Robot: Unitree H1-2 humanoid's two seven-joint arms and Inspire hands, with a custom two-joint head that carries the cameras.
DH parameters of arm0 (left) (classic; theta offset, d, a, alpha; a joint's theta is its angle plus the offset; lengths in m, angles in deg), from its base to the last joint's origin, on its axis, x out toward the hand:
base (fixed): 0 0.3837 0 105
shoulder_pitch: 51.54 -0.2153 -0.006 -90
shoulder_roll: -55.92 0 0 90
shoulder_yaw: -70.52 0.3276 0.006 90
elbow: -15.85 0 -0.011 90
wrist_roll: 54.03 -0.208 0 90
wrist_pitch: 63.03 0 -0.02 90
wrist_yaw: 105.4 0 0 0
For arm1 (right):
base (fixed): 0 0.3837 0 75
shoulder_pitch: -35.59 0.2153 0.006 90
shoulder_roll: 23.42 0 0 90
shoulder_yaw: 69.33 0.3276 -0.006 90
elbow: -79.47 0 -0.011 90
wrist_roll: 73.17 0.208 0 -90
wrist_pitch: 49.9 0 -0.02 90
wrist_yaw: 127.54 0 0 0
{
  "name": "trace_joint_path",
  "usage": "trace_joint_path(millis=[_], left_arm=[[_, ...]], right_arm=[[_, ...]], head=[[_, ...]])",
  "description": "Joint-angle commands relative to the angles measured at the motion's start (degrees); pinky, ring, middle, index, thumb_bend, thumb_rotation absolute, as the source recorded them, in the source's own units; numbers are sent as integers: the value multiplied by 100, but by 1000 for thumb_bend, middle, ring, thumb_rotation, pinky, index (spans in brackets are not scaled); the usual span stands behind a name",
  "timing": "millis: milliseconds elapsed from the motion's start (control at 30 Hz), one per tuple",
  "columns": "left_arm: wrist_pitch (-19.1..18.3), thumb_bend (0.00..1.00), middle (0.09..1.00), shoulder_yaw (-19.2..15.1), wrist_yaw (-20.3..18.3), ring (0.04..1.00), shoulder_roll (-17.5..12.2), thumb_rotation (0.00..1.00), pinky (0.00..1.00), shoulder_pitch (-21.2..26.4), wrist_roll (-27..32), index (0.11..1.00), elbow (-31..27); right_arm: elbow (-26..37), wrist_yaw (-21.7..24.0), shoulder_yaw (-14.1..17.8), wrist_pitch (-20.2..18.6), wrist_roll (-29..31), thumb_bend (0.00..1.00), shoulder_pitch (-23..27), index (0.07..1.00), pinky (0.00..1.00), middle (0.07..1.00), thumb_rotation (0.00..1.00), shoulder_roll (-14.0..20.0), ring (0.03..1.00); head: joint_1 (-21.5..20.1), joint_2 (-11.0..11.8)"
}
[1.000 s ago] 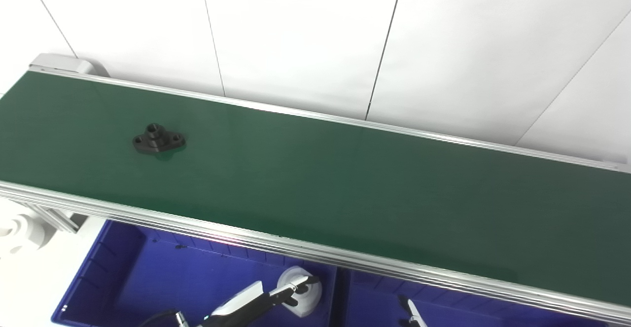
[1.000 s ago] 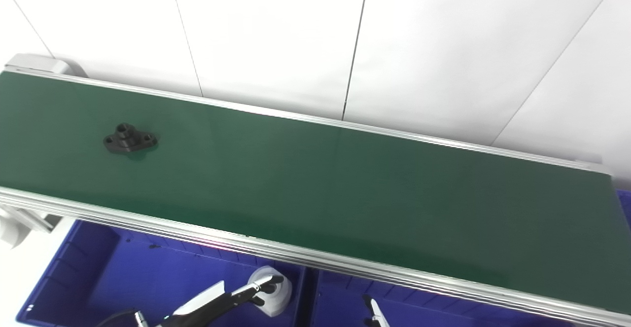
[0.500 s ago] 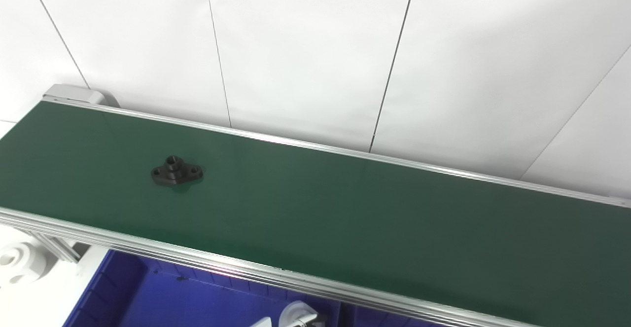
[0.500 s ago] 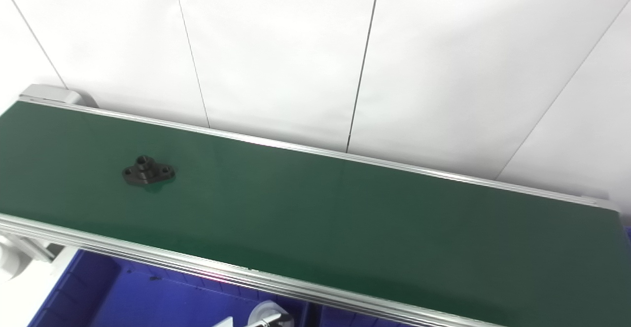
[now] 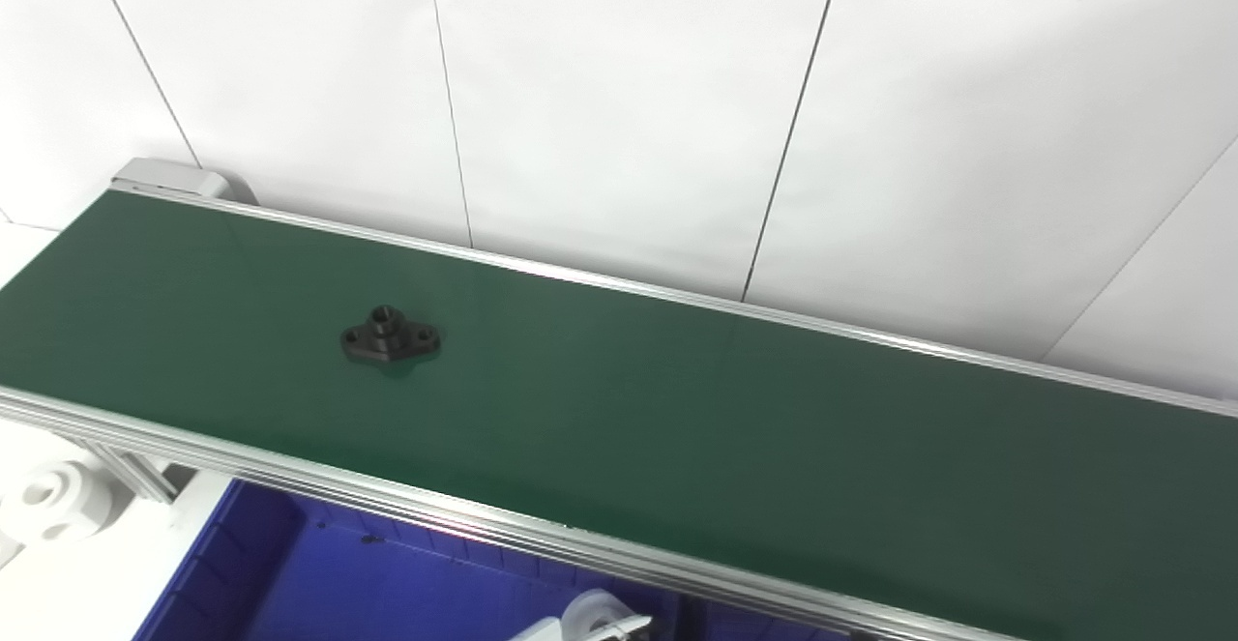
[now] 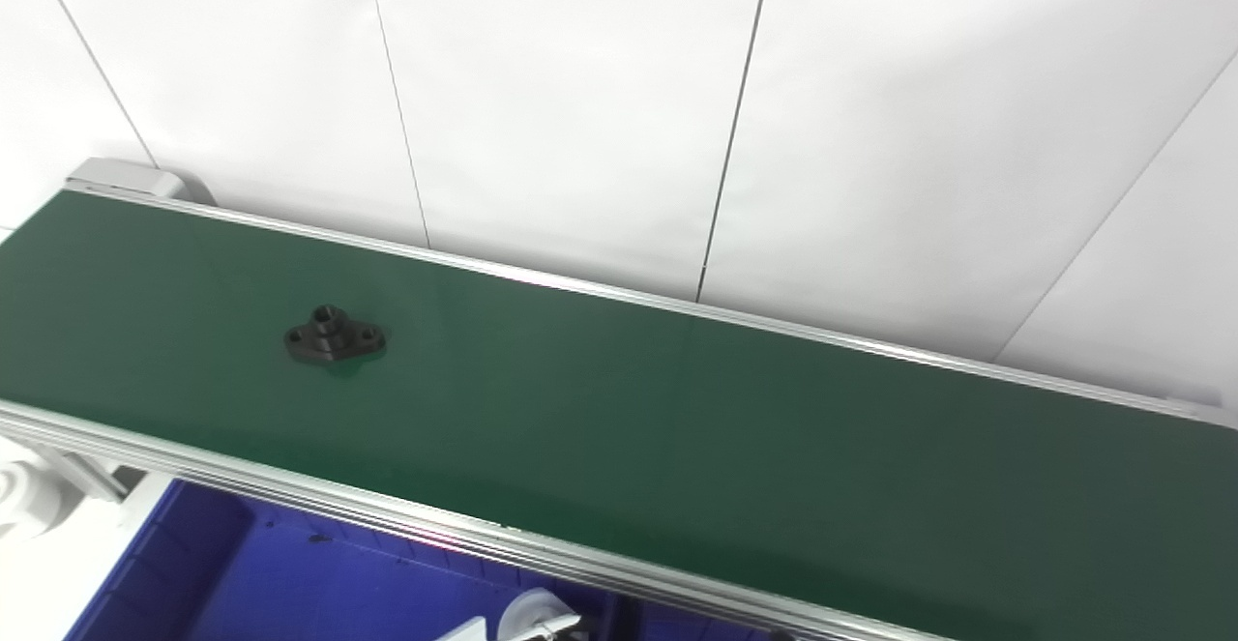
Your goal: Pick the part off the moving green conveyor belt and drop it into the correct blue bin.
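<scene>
Left eye view: black flanged part (image 5: 391, 341) lies flat on the green conveyor belt (image 5: 735, 428), left of centre, nothing touching it. Blue bin (image 5: 242, 573) sits below the belt's near rail. At the bottom edge, a sliver of the left robot hand (image 5: 580, 629) beside a white round part (image 5: 595, 612); its grip state cannot be told. Right robot hand out of frame.

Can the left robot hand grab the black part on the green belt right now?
Probably not yet. The left robot hand sits low over the blue bin, below the belt's near rail, barely in view. The black part lies alone on the green belt, nothing covering it, so the way looks free once the hand rises.
</scene>
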State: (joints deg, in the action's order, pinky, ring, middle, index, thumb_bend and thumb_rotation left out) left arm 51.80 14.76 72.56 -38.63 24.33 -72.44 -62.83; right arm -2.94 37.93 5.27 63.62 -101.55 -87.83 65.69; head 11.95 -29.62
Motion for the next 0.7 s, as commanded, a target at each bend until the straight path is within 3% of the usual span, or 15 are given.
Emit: trace_joint_path(millis=[0, 167, 400, 667], left_arm=[[207, 902, 972, 49, 171, 898, -18, 564, 757, 75, -65, 947, -39], [208, 901, 973, 79, 203, 899, -39, 564, 765, 88, 4, 946, -31], [209, 902, 984, 68, 219, 914, -125, 558, 780, 81, 181, 956, -56], [209, 879, 989, 123, 124, 935, -396, 514, 816, 141, 541, 972, -181]], right_arm=[[253, -383, -98, 339, 60, 835, -2, 855, 669, 839, 353, 161, 751], [608, -659, -281, 338, -9, 843, 179, 851, 689, 843, 321, 296, 804], [913, -463, 12, 289, -312, 877, 383, 851, 692, 836, 343, -68, 801], [1809, 368, 323, -892, -652, 882, 736, 872, 668, 853, 432, -622, 797]], head=[[-7, -3], [-134, -41], [-465, -122], [-1321, -484]])
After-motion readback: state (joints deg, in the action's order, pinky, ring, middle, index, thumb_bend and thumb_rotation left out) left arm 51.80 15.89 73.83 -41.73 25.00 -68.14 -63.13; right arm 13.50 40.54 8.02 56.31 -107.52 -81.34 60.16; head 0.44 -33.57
